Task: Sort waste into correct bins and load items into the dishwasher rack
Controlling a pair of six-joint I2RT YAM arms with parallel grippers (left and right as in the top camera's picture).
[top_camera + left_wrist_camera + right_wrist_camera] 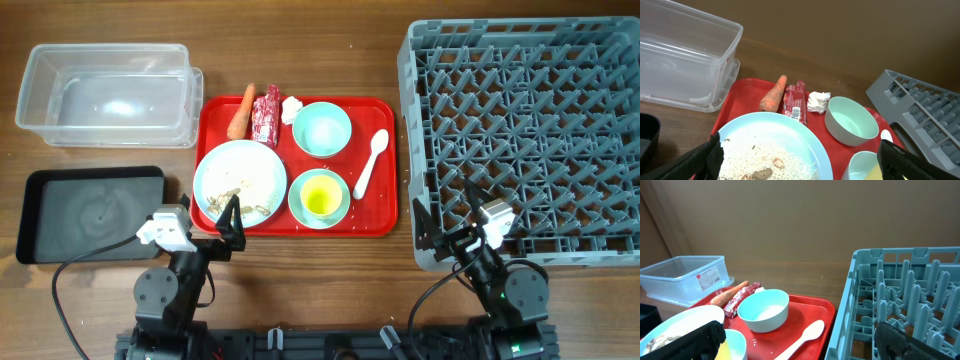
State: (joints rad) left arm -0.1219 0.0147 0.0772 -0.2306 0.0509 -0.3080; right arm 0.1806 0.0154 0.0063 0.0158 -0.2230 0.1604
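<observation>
Left gripper [212, 215] and right gripper [445, 212] both spread wide at my near edge, scraps [245, 200] on plate [250, 160], yellow cup [320, 198] in bowl [296, 188], all on red tray [380, 215].

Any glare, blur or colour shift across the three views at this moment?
Overhead: sharp, with a white glare patch on the clear tub floor and a faint sheen on the black tray. Left wrist: plate and carrot crisp, lighting even. Right wrist: the dishwasher rack reads bluer than in the overhead view.

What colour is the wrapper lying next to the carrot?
Red with a white label; the wrapper shows best in the left wrist view.
</observation>
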